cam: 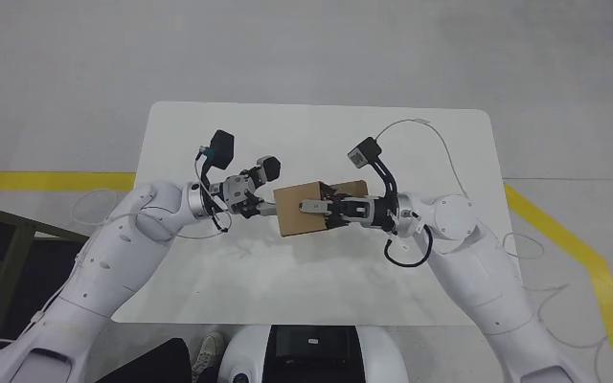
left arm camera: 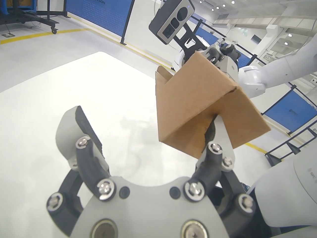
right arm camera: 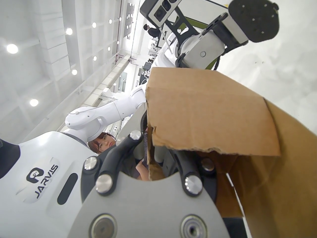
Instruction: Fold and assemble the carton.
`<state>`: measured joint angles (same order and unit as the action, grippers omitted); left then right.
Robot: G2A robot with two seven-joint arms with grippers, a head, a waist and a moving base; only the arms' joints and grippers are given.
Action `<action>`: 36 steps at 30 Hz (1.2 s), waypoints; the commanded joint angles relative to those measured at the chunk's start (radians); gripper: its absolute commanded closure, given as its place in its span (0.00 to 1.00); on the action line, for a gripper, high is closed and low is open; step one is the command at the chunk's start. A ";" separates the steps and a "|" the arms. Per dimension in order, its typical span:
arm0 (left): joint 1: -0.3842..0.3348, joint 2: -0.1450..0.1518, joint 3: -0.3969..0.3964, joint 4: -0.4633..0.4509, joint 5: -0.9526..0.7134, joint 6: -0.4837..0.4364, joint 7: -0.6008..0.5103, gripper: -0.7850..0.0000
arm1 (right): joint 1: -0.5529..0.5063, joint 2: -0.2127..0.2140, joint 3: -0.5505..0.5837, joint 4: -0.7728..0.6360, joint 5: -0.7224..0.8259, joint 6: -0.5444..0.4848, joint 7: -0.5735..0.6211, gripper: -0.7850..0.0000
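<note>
The brown carton (cam: 303, 218) hangs partly folded above the middle of the white table. My right gripper (cam: 308, 206) comes at it from the right and is shut on one of its panels; in the right wrist view the cardboard wall (right arm camera: 205, 110) runs between the fingers of this gripper (right arm camera: 148, 142). My left gripper (left arm camera: 147, 113) is at the carton's left end and stands wide open. One of its fingers (left arm camera: 221, 134) touches the carton (left arm camera: 193, 95) at a lower flap, and the other finger (left arm camera: 81, 130) is well apart from it. The right gripper (left arm camera: 223, 58) shows behind the carton.
The white table (cam: 431, 278) has bare room on every side of the carton. A thin white cable (cam: 450, 153) lies on its back right part. Yellow tape (cam: 57, 180) marks the floor beside the table.
</note>
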<state>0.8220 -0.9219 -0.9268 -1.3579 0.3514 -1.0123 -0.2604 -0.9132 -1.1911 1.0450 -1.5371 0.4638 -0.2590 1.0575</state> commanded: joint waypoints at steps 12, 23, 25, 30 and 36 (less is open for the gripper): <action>0.016 0.009 -0.045 0.028 0.028 0.000 0.031 0.00 | 0.006 0.000 0.002 0.049 -0.019 0.021 -0.007 1.00; 0.077 0.040 -0.108 -0.063 0.273 0.000 0.103 0.00 | 0.060 -0.019 -0.042 0.278 -0.015 0.017 -0.027 1.00; 0.084 0.046 -0.100 -0.083 0.337 0.000 0.128 0.00 | 0.078 -0.028 -0.063 0.338 -0.001 0.007 -0.034 1.00; 0.084 0.057 -0.056 -0.089 0.460 0.000 0.207 0.00 | 0.122 -0.056 -0.124 0.461 -0.003 -0.017 -0.063 1.00; 0.041 0.051 0.011 0.020 0.557 0.000 0.294 0.00 | 0.154 -0.086 -0.176 0.565 -0.011 -0.054 -0.097 1.00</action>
<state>0.8732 -0.8692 -0.9271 -1.3571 0.8877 -1.0123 0.0223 -0.7643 -1.2739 0.8736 -0.9842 0.4559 -0.3066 0.9661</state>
